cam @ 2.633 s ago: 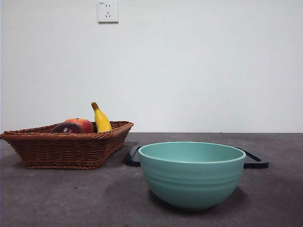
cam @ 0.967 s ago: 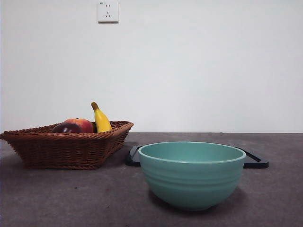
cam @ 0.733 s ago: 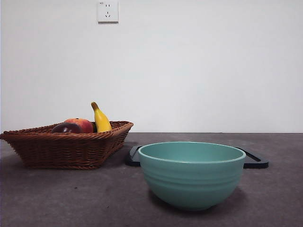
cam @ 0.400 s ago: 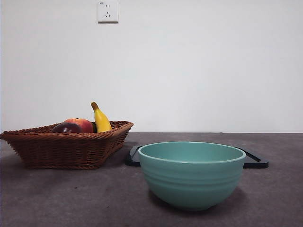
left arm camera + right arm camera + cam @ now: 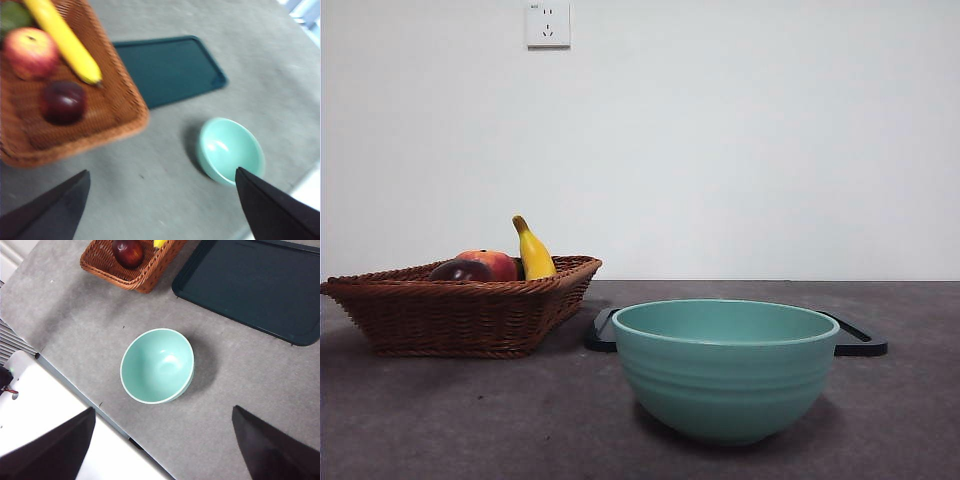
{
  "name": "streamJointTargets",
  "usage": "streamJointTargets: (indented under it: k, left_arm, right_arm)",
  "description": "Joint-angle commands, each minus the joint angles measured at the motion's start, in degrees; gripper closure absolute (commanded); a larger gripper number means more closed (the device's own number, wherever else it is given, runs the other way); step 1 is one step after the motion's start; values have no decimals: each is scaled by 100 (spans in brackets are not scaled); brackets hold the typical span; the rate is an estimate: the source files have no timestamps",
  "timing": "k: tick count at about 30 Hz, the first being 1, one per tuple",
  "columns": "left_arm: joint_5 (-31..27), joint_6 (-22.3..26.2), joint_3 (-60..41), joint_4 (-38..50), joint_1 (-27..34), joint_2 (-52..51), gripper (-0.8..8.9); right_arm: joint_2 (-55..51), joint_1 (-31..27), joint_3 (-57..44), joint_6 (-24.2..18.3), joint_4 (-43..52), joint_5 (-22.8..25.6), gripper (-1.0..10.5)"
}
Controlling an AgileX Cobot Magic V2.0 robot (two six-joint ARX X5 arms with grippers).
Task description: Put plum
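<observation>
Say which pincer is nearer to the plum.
Left, judging by the wrist views. The left pincer is open above the table beside the basket, where the plum looks large. The right pincer is open high over the bowl, with the plum far off.

Teal bowl (image 5: 725, 368) out front, dark tray (image 5: 255, 285) behind – banana (image 5: 533, 251) and apple (image 5: 492, 264) in basket (image 5: 460, 310).

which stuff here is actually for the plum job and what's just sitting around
For the job:
plum, lying in the wicker basket
left gripper, open
right gripper, open

Just there:
red-orange fruit
banana
teal bowl
dark tray
</observation>
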Motion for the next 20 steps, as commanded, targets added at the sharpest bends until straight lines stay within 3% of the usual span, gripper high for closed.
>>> streamJointTargets:
  k: [1,20]
  left_arm:
    - [-195,-127,142,284,-98,278,349]
    - [-2275,-76,1316,1174,-1027,3265,351]
  right_arm:
    - [26,24,114,15,42,-7,511]
    - [26,24,114,15,44,-7,511]
